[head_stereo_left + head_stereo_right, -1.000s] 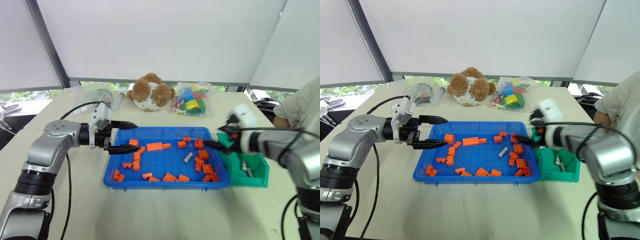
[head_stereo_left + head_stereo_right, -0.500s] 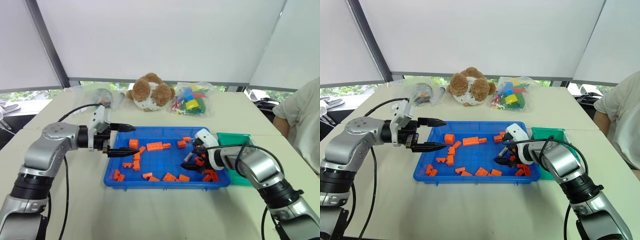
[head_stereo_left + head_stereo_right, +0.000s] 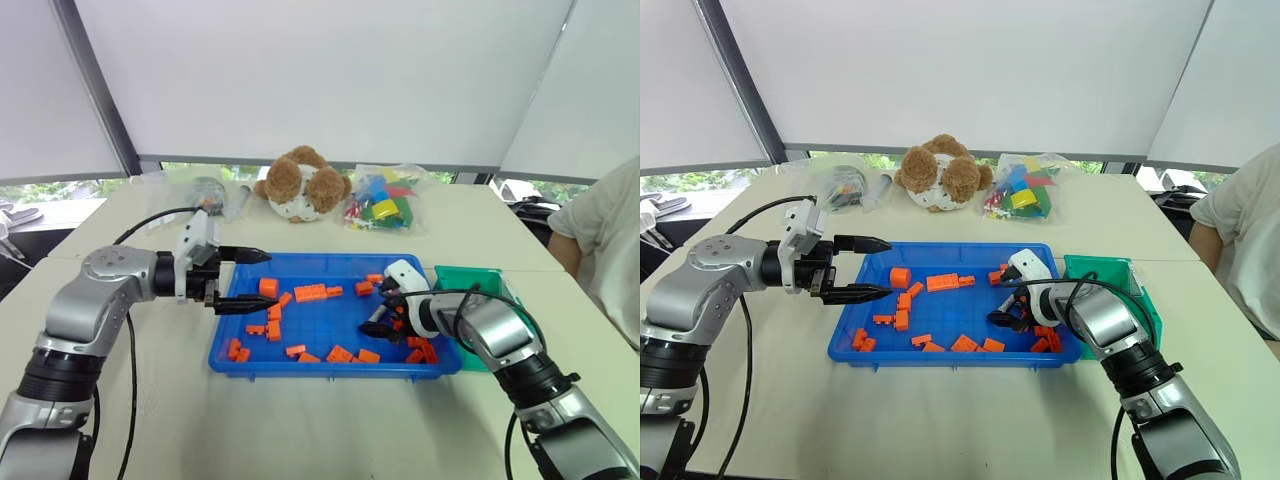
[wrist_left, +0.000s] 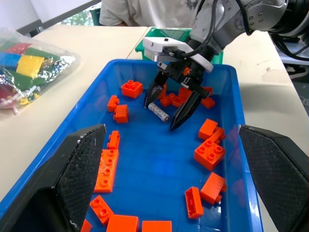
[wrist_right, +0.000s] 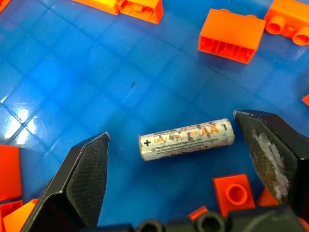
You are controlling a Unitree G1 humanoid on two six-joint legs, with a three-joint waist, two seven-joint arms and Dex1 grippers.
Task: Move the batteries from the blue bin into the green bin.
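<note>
One grey-silver cylindrical battery (image 5: pixel 187 139) lying loose between the right gripper's (image 4: pixel 175 104) wide-open fingers (image 5: pixel 83 180), near the right end of the shallow blue plastic bin (image 3: pixel 330 366): lower squarely, close on its two ends, avoid the orange toy bricks (image 5: pixel 228 35).

One grey-silver AA battery (image 5: pixel 187 139) lay flat on the floor of the blue bin (image 3: pixel 330 368), in its right part, among orange bricks (image 4: pixel 210 150) but touching none. Blue bin was wide and shallow with a raised rim. Green bin (image 3: pixel 497 278), teal, smaller and deeper, sat just beside its right edge.
</note>
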